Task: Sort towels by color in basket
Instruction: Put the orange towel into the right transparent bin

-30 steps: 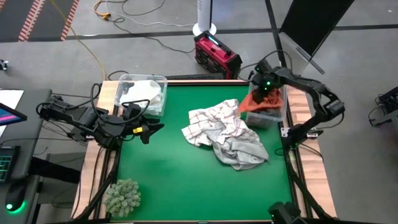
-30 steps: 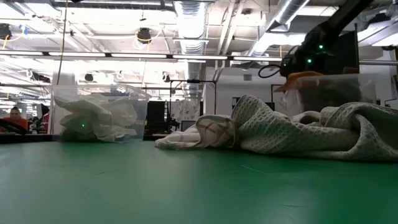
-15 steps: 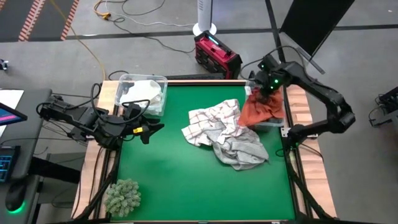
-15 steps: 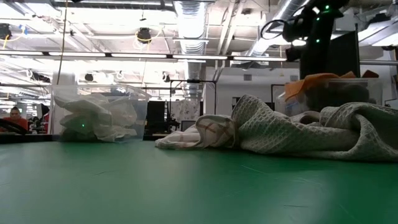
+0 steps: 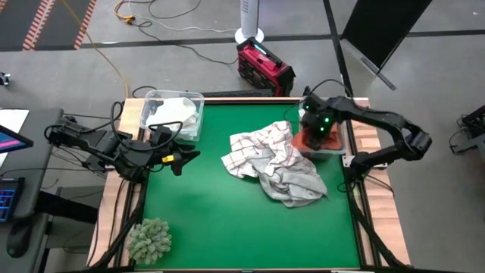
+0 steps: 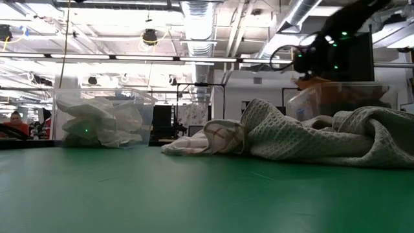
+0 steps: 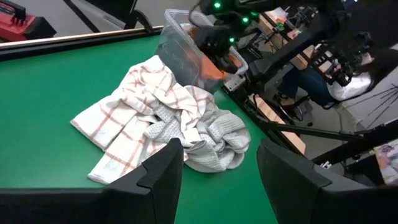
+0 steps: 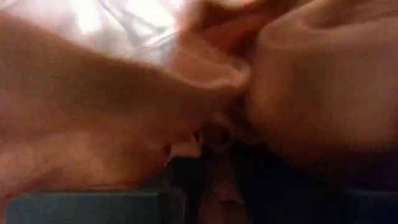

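Observation:
My right gripper [image 5: 312, 135] is down in the clear bin [image 5: 339, 145] at the table's right edge, shut on a rust-orange towel [image 5: 303, 139] bunched inside it. The low view shows the gripper [image 6: 315, 65] over the towel [image 6: 317, 85]. A white towel with a rust grid [image 5: 256, 148] and a light grey waffle towel [image 5: 294, 182] lie heaped on the green table, touching the bin's left side. White towels [image 5: 176, 112] fill a clear bin at the far left. My left gripper [image 5: 186, 157] is open and empty near the left edge. My right gripper has a fold of the rust-orange towel [image 8: 214, 180] between its two fingers, coming from above and pointing down into the bin. The cloth fills the wrist view, so which part of the towel this is cannot be told. The towel lies bunched in the bin.
A fuzzy grey-green clump [image 5: 149, 239] sits at the near left corner. A red box [image 5: 264, 67] stands on the floor beyond the far edge. The near half of the green table [image 5: 227, 227] is bare. A wooden rim runs round the table.
My right gripper rose with the rust-orange towel, which spread and hung over the bin's left wall, then came down toward the table's near side into the bin. The towel is now bunched inside the bin.

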### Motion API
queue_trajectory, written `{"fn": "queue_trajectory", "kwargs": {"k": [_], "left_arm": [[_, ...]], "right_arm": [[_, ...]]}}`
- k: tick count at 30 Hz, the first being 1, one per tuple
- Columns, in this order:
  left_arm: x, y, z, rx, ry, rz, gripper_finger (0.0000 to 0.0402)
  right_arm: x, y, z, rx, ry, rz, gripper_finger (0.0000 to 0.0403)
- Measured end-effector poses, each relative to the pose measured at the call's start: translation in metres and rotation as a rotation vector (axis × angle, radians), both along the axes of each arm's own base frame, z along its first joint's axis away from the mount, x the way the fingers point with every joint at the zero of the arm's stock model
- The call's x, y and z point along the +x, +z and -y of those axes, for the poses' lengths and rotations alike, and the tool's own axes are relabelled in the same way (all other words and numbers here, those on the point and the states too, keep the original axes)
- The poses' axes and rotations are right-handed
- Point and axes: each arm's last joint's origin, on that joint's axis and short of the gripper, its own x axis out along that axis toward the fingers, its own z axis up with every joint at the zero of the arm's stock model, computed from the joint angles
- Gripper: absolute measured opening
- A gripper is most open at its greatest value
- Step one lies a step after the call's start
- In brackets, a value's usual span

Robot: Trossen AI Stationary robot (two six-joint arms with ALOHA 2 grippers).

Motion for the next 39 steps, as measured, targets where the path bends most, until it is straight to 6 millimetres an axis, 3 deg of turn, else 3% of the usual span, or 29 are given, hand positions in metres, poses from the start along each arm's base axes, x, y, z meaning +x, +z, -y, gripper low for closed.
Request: {"fn": "queue_trajectory", "kwargs": {"k": [3,6,17,24,28,35,39], "left_arm": [[0.000,0.000,0.001,0.000,-0.009,0.000,0.0194],[-0.001,0.000,0.002,0.000,-0.016,-0.001,0.0194],[-0.001,0.000,0.002,-0.002,-0.020,-0.001,0.0194],[-0.001,0.000,0.002,-0.010,-0.018,0.002,0.0194],[-0.001,0.000,0.002,-0.012,-0.020,0.001,0.0194],[0.000,0.000,0.004,-0.039,-0.058,-0.003,0.0194],[0.000,-0.001,0.004,-0.048,-0.079,-0.007,0.0194]], "right_arm": [[-0.008,-0.020,0.006,0.076,-0.043,0.032,0.0131],[-0.017,-0.020,0.015,0.106,-0.078,0.019,0.0131],[-0.031,0.087,0.007,-0.050,-0.071,0.003,0.0131],[-0.029,0.129,-0.013,-0.073,-0.067,0.033,0.0131],[-0.015,0.133,-0.028,-0.059,0.019,0.107,0.0131],[0.004,0.113,-0.037,0.038,0.152,0.091,0.0140],[0.010,0.116,-0.056,0.008,0.342,0.105,0.0161]]}}
